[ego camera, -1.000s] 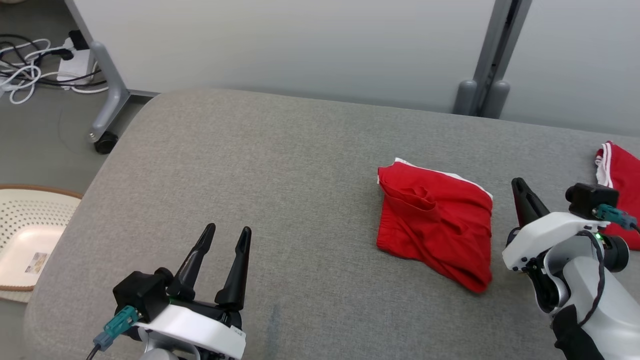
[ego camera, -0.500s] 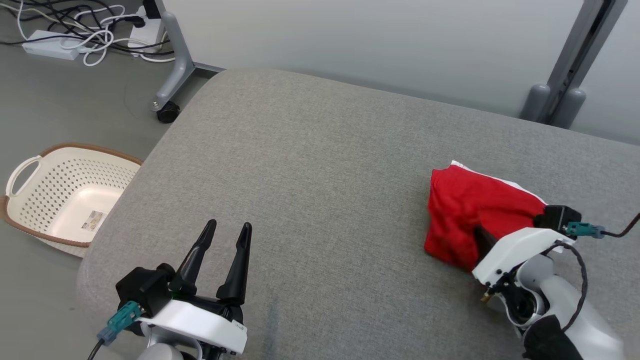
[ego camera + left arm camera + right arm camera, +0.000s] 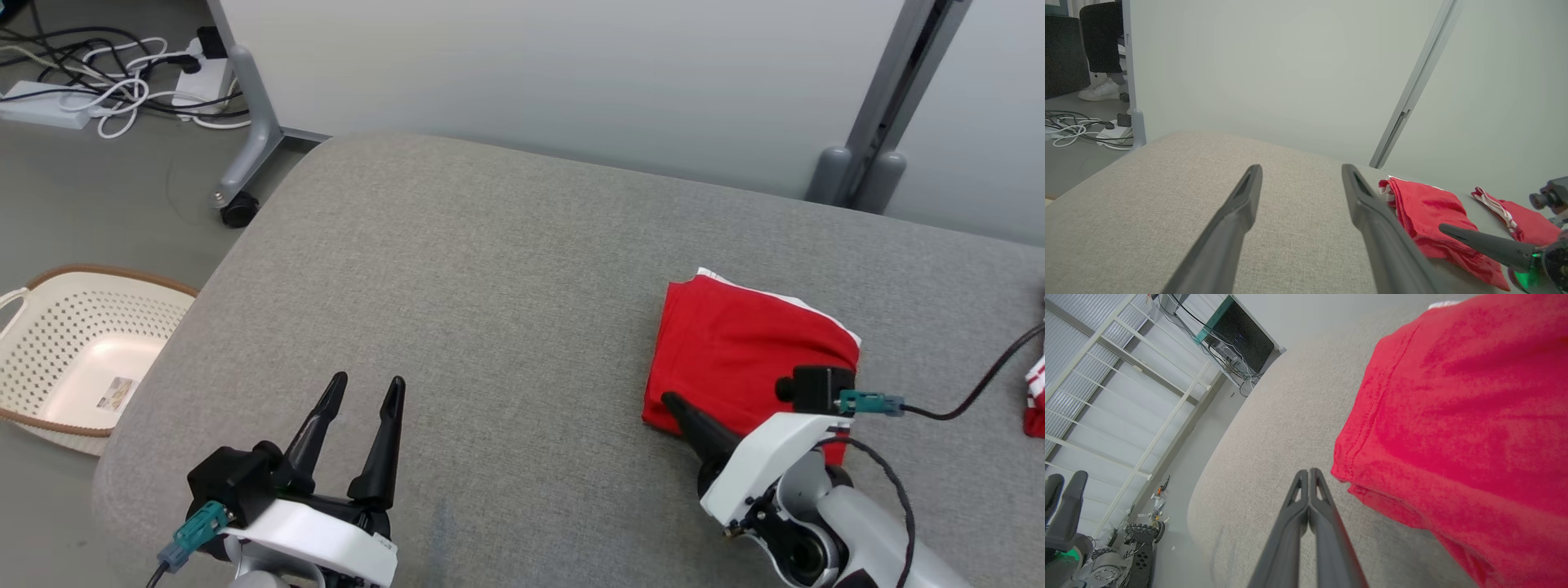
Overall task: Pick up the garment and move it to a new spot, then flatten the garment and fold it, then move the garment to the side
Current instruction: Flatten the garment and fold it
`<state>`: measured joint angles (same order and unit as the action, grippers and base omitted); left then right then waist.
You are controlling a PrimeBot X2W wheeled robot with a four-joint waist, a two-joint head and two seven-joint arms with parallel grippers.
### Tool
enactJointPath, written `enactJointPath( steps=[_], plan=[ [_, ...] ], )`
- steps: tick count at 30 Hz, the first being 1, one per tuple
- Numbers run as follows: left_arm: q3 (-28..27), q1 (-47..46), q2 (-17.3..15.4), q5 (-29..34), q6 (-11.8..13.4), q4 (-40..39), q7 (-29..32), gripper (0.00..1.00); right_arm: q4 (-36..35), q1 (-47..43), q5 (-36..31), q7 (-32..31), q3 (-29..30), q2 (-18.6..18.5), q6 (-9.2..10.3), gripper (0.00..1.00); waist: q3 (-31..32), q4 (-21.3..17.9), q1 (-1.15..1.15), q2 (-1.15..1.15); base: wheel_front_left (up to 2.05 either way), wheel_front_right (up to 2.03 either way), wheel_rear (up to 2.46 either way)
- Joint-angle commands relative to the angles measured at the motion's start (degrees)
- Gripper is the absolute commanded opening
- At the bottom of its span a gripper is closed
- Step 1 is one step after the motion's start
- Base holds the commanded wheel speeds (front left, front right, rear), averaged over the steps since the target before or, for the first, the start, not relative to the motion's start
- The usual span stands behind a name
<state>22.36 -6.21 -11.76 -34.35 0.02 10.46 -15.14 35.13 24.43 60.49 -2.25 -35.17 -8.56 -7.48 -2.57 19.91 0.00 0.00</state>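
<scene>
right hand (image 3: pixel 673 402) has swung from the garment's right side over to its near left corner, fingers pinched together on nothing, tips just beside the cloth. garment (image 3: pixel 735 351) looks squarer and flatter than a second ago, lying folded on the right part of the surface (image 3: pixel 490 286). left hand (image 3: pixel 365 381) hangs wide and empty, well apart. guessing the fold's done and only the move to the side is left.
</scene>
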Motion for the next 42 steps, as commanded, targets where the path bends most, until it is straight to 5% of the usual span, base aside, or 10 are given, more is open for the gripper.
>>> enactJointPath(
  steps=[1, 9, 10, 11, 12, 19, 30, 42],
  plan=[
    [-0.3, 0.3, -0.3, 0.3, 0.0, 0.0, 0.0, 1.0, -1.0, 0.7, 0.2, 1.5, -0.1, -1.3, -0.03, 0.0, 0.6, -1.2, 0.0, 0.0, 0.0, 0.0, 0.0],
    [-1.0, 1.8, -1.4, 0.1, 0.8, -0.7, 0.1, 1.0, -6.9, 2.0, -3.0, 10.4, -1.1, -9.0, -0.03, 0.0, 3.1, -6.7, 0.0, 0.0, 0.0, 0.0, 0.0],
    [-1.3, 2.2, -1.5, 0.0, 1.1, -0.8, 0.1, 1.0, -8.0, 2.0, -3.5, 11.4, -1.1, -9.5, -0.03, 0.1, 3.3, -7.6, 0.0, 0.0, 0.0, 0.0, 0.0],
    [-1.6, 2.5, -1.6, -0.1, 1.1, -1.0, 0.1, 1.0, -8.6, 2.0, -5.4, 12.5, -1.0, -10.7, -0.03, 0.4, 3.6, -8.5, 0.0, 0.0, 0.0, 0.0, 0.0],
    [-1.9, 2.8, -1.7, -0.2, 1.4, -1.2, 0.1, 1.0, -9.2, 1.9, -6.7, 13.3, -0.7, -11.7, -0.02, 0.98, 3.8, -9.4, 0.0, 0.0, 0.0, 0.0, 0.0],
    [-4.4, 4.2, -2.1, 0.2, 2.3, -3.2, 0.0, 1.0, -13.4, -2.5, -16.8, 16.8, 9.5, -13.0, -0.03, 1.0, 3.6, -14.4, 0.0, 0.0, 0.0, 0.0, 0.0],
    [-9.6, 5.5, -0.5, 2.8, 1.0, -4.8, 0.0, 1.0, -21.1, -18.5, -35.6, 17.5, 30.0, -2.0, -0.03, 1.0, 1.6, -18.8, 0.0, 0.0, 0.0, 0.0, 0.0],
    [-11.6, 5.6, 1.6, 5.6, -1.4, -3.8, 0.0, 1.0, -19.9, -19.1, -43.4, 17.5, 33.4, 2.8, -0.03, 1.0, 1.5, -19.8, 0.0, 0.0, 0.0, 0.0, 0.0]
  ],
)
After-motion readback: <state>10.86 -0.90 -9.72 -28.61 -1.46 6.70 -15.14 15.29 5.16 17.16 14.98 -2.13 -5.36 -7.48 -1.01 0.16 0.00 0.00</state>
